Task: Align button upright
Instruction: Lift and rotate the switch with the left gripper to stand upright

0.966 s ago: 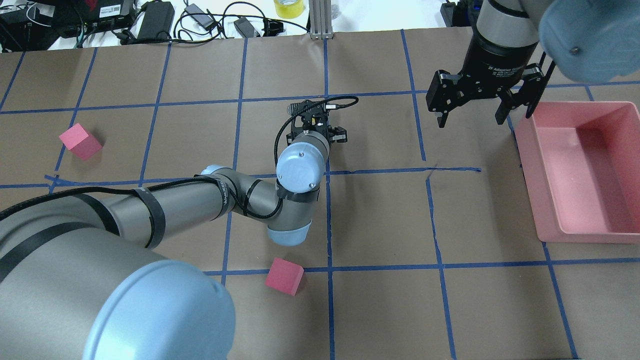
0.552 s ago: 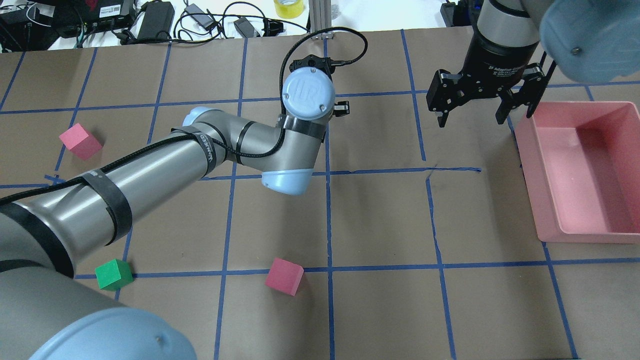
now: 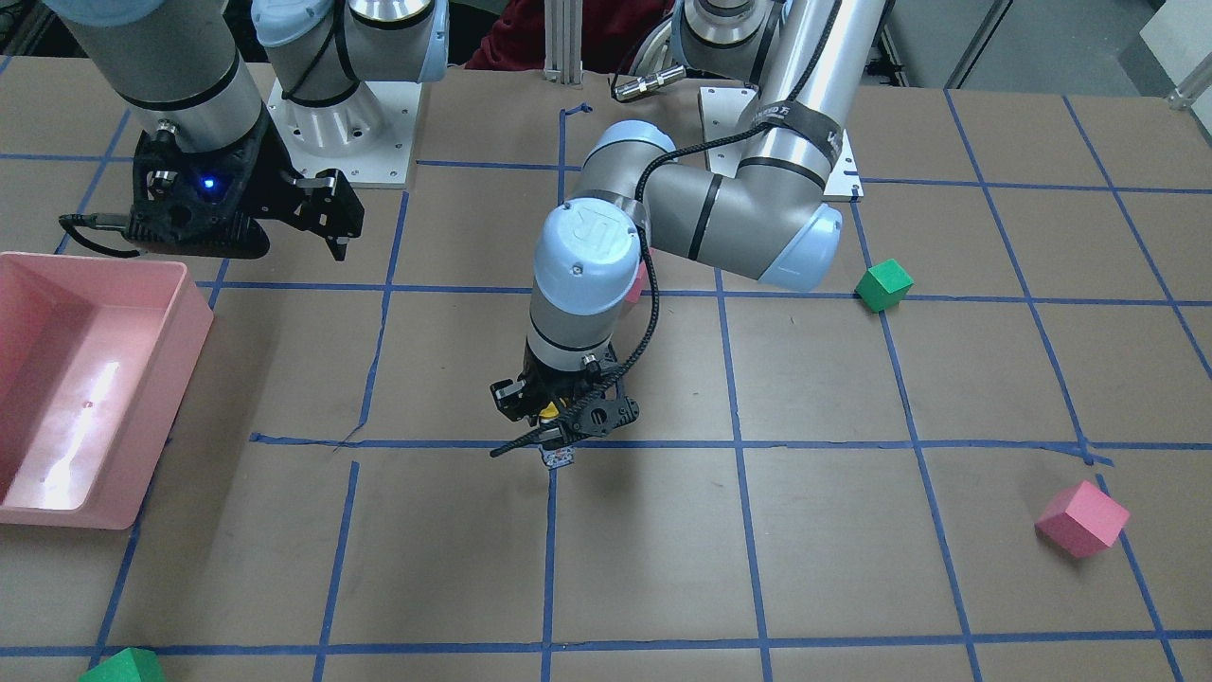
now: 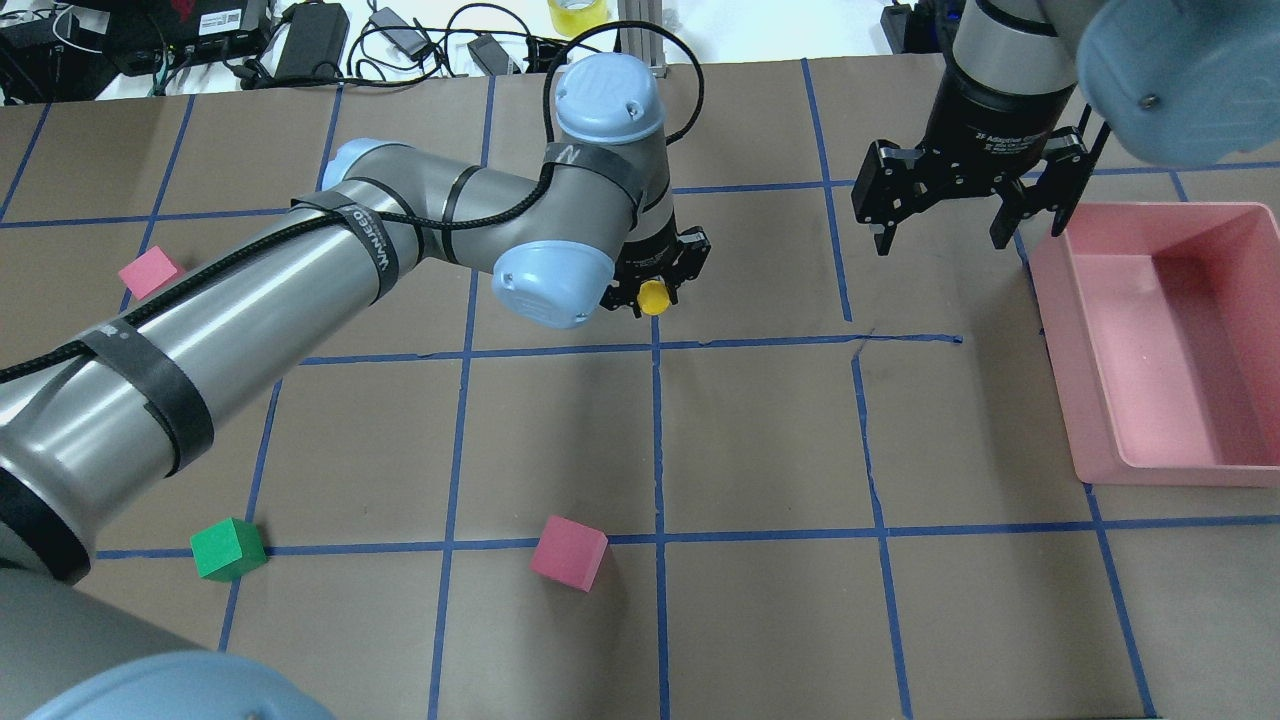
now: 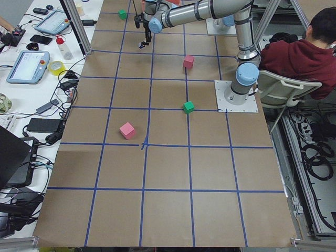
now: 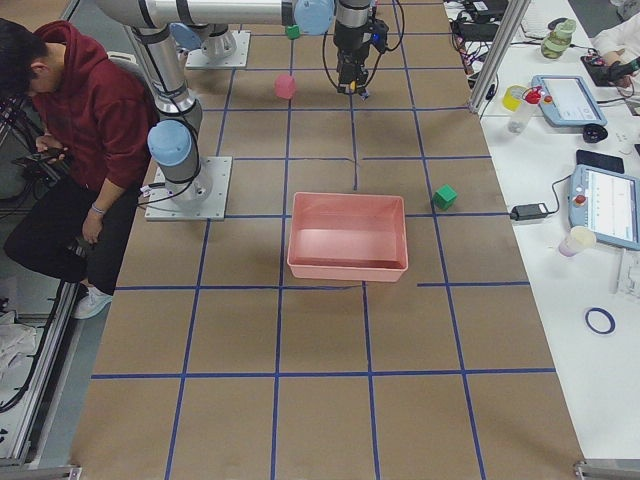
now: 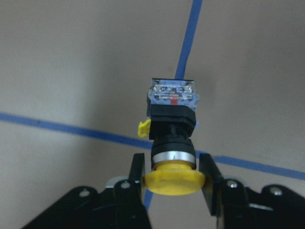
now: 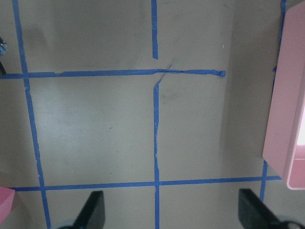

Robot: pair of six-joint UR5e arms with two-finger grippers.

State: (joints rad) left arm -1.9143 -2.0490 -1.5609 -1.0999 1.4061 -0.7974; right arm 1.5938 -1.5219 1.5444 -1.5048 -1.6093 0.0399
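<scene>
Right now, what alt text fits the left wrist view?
The left hand grips the push-button switch by its yellow mushroom cap, blocky base pointing away toward the brown table. Blue tape lines meet behind it.

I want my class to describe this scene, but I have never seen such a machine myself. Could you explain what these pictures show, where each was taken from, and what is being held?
These are two robot arms mounted at one brown table marked with blue tape lines. Each arm ends in a two-fingered pincer. One camera looks down from behind the robot and one faces it from across the table. Two more look along the table from its ends, and a small camera sits on each wrist. On the table lie a pink cube, a second pink cube, two green cubes and a pink tray. The left pincer grips a small button by its yellow cap, with the blocky base pointing down at the table. The right pincer hangs open and empty beside the tray.
</scene>
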